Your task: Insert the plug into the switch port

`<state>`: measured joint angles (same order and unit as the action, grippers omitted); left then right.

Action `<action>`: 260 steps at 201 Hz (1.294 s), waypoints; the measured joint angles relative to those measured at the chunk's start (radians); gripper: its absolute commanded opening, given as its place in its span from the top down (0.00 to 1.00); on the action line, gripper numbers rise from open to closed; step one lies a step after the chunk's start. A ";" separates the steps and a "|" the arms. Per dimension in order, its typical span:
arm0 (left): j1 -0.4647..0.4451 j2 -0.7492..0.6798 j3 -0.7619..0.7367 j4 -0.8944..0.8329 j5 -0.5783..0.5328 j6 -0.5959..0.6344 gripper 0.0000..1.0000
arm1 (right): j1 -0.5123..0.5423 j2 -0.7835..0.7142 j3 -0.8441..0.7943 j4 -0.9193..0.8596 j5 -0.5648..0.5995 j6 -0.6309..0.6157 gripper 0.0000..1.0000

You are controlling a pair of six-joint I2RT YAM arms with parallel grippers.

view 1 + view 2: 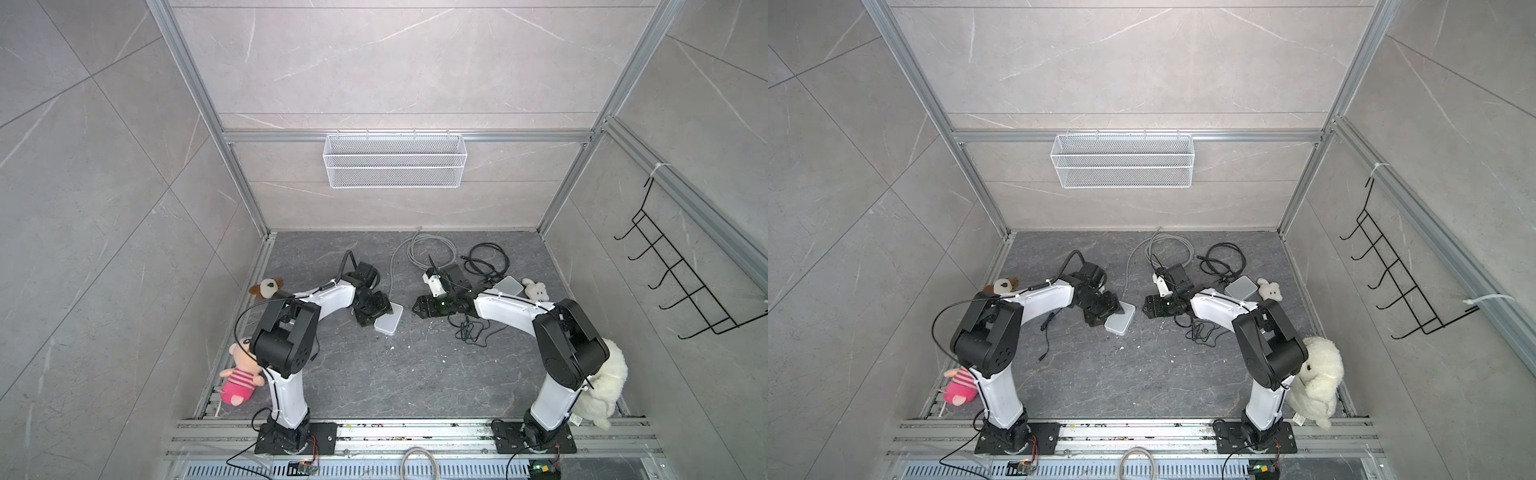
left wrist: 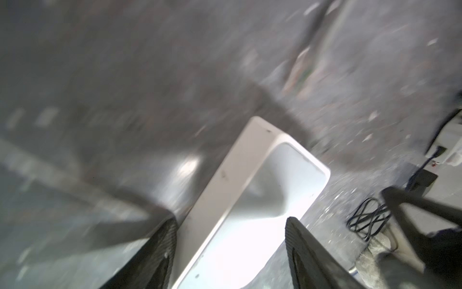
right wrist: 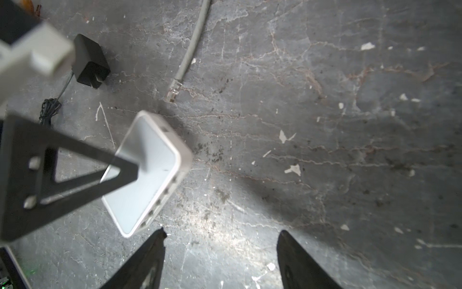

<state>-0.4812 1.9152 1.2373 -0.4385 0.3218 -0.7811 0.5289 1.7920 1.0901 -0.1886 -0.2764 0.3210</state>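
Spread at the left gripper (image 2: 230, 220), a finger on either side of the white switch (image 2: 252, 180); reaching low from a bent elbow, wrist tipped down. Spread as well at the right gripper (image 3: 221, 237), pinching nothing, held low over bare floor (image 3: 325, 125) just beside the switch's port edge. Found loose on that floor past the switch's far corner, apart from both pincers: the clear plug (image 3: 173, 90) on its grey cable (image 3: 195, 37). Further out: black adapter (image 3: 91, 62), second white box (image 1: 509, 286), coiled black leads (image 1: 488, 257); tag (image 1: 575, 419) on the big white plush (image 1: 604, 386) too small to read
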 measured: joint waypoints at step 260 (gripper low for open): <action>0.000 0.024 0.082 -0.098 0.049 0.370 0.46 | 0.002 0.157 0.106 0.057 -0.180 0.418 0.52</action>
<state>-0.4808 1.9392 1.3197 -0.5369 0.3706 -0.4110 0.5312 1.9491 1.1965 -0.1314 -0.4568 0.7391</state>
